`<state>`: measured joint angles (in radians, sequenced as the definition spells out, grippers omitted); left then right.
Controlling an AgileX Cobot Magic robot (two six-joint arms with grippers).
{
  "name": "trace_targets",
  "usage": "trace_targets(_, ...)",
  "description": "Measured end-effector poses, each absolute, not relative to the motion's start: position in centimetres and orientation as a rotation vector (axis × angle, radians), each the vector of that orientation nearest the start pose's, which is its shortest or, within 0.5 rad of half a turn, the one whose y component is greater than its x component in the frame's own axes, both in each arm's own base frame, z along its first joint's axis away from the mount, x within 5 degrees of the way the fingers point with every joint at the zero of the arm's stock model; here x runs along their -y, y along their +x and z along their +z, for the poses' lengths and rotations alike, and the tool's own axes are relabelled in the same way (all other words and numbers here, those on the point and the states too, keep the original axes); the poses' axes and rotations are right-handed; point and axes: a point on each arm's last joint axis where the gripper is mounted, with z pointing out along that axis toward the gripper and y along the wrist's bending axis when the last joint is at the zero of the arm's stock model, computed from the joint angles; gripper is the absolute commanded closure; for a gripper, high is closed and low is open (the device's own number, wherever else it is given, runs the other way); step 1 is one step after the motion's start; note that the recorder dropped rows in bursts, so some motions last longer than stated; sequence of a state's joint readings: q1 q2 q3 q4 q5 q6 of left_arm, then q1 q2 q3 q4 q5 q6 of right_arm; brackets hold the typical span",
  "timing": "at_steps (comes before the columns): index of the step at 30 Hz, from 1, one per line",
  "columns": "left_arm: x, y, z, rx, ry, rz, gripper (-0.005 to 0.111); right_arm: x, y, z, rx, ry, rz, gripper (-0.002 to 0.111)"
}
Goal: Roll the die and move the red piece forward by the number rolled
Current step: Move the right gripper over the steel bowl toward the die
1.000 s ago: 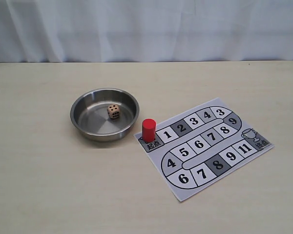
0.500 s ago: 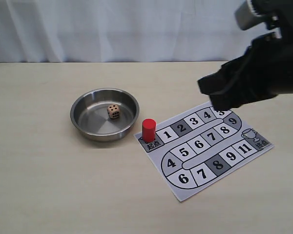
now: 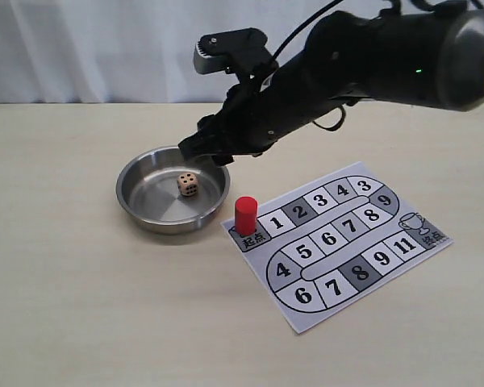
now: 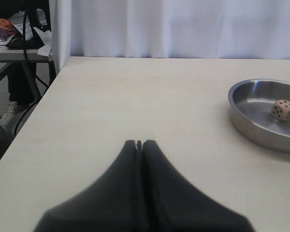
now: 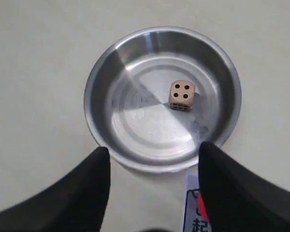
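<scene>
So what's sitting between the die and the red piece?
Only the wall of the steel dish: the die lies inside it, the red piece stands just outside. The exterior view shows it.

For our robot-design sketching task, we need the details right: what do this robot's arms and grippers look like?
The right arm is bulky and black, greyer near its far end, with a small green light, thin black cables and a grey wrist camera box. Both the right gripper and left gripper have plain black tapered fingers.
</scene>
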<state>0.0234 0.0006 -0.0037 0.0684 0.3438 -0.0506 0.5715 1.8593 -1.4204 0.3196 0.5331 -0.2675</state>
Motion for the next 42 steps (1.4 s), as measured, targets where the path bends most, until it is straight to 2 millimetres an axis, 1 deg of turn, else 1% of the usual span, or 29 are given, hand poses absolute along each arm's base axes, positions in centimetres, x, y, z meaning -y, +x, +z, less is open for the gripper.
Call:
trace_targets(5,-0.3,5.3,18.3,-1.824,-0.025,0.047,0.107,-25.2,36.5,22.3,-2.386,-0.753,0.451,0.056)
trace_targets(8,-0.3,5.3,18.3,-1.824,-0.025,0.047,0.107,-25.8,37.6,20.8,-2.391,-0.745,0.446,0.054)
trace_targets(11,-0.3,5.3,18.3,-1.824,-0.025,0.047,0.107,-26.3,38.4,19.8,-2.386,-0.74,0.441,0.051)
trace_targets(17,-0.3,5.3,18.3,-1.824,-0.025,0.047,0.107,-27.6,39.9,18.5,-2.428,-0.769,0.456,0.051)
trace_targets(22,-0.3,5.3,18.3,-1.824,-0.025,0.047,0.107,-28.5,41.3,17.9,-2.422,-0.766,0.466,0.051)
trace_targets(26,-0.3,5.3,18.3,-1.824,-0.025,0.047,0.107,-29.1,42.3,16.9,-2.413,-0.748,0.47,0.051)
trace_targets(30,-0.3,5.3,18.3,-1.824,-0.025,0.047,0.107,-29.3,42.9,15.4,-2.388,-0.721,0.459,0.051)
trace_targets(37,-0.3,5.3,18.3,-1.824,-0.025,0.047,0.107,-29.4,43.3,12.9,-2.408,-0.717,0.443,0.052)
trace_targets(42,-0.3,5.3,18.3,-1.824,-0.025,0.047,0.107,-29.5,43.5,12.2,-2.398,-0.705,0.436,0.052)
